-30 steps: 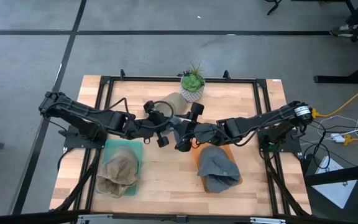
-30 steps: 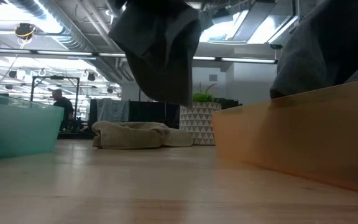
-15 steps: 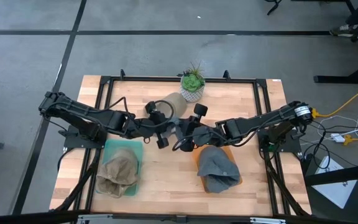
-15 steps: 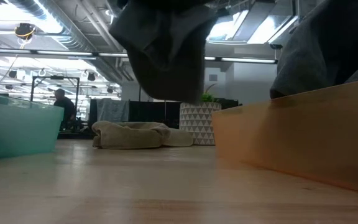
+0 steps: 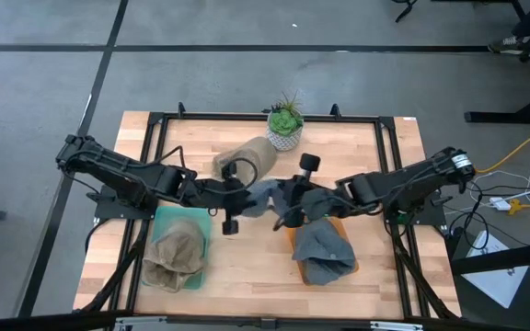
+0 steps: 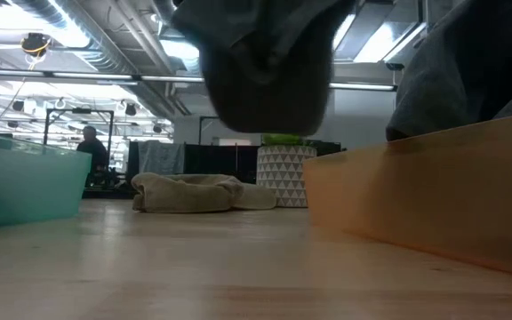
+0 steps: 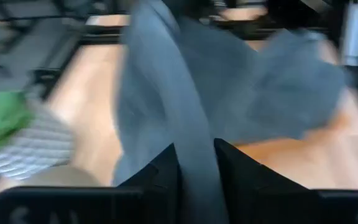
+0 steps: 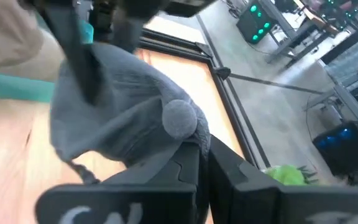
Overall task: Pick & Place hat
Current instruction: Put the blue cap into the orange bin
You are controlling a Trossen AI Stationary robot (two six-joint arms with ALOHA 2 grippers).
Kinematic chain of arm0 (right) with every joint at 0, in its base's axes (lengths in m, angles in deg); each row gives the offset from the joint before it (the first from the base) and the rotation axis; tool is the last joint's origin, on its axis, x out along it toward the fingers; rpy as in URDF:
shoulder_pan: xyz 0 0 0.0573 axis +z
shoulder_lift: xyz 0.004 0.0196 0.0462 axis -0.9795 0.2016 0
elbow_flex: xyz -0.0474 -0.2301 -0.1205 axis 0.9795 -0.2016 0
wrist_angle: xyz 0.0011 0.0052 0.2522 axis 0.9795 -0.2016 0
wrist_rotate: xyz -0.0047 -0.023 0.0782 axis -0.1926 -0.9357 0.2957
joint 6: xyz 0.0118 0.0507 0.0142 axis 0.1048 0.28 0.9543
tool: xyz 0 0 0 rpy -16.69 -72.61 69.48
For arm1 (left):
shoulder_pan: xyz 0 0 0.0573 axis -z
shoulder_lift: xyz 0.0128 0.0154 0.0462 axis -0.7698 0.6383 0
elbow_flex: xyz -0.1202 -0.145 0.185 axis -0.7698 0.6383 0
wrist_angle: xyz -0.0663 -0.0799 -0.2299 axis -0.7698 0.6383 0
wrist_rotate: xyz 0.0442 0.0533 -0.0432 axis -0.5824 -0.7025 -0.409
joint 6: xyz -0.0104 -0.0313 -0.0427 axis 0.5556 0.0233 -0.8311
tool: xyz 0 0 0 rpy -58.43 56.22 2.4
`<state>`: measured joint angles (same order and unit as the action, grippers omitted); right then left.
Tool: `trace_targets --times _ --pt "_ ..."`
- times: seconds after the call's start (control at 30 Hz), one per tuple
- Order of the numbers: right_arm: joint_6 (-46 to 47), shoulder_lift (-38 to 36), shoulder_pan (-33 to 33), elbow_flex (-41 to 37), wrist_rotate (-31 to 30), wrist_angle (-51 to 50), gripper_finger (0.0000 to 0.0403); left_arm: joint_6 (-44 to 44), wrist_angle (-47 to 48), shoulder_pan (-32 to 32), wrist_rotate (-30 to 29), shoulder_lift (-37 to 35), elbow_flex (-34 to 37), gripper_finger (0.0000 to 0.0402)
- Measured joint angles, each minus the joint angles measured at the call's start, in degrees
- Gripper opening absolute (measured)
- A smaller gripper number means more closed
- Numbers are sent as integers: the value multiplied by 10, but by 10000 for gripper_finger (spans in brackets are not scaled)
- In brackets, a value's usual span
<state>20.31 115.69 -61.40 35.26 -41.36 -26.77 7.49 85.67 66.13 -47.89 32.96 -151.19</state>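
A grey hat [image 5: 263, 195] hangs in the air over the middle of the table, between my two grippers; the low view shows it bunched and clear of the tabletop [image 6: 265, 71]. My right gripper [image 5: 290, 199] reaches in from the right and is shut on it. My left gripper [image 5: 239, 194] comes from the left. Its fingers [image 7: 166, 171] stand a little apart, with a strip of the grey hat [image 7: 194, 155] running between them. My left gripper has a fold of the grey hat [image 7: 197, 180] between its parted fingers; whether they touch it I cannot tell. My right gripper pinches the hat's cloth [image 8: 188, 144] between its two shut fingers, just below a round grey button [image 8: 179, 118], coming level from the table's right. The hat is lifted clear and spreads out beyond the fingertips.
A beige hat [image 5: 249, 154] lies at the far middle beside a potted plant [image 5: 285, 125]. A teal tray [image 5: 166, 219] at the near left holds a beige hat [image 5: 175, 256]; an orange tray [image 5: 335, 219] at the near right holds a grey hat [image 5: 322, 250].
My right gripper has shut on the grey hat and drawn back a little toward the table's right edge. The hat has shifted right with it and bunched up, staying clear of the table. My left gripper has stayed near the hat's left end.
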Motion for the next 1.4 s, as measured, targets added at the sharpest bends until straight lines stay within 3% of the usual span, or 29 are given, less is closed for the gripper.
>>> trace_targets --times 0.13,0.43,0.6,0.77,0.97,1.17,1.4 --pt "30 -32 9 0 0 -68 18 1 -2 13 37 -16 0 98" --pt "159 -85 51 0 -69 -269 14 -27 8 45 17 -35 0 101" --pt "245 -89 89 0 -70 -388 14 -31 9 57 -10 -34 0 97" --pt "290 -89 132 0 -70 -445 14 -46 8 62 -30 -34 0 94" --pt "322 -89 181 0 -71 -467 14 -51 8 63 -33 -34 0 98" --pt "335 -88 220 0 -7 -465 14 -55 8 63 -40 -34 0 94" --pt "286 -88 253 0 25 -393 14 -55 8 62 -54 -34 0 95"
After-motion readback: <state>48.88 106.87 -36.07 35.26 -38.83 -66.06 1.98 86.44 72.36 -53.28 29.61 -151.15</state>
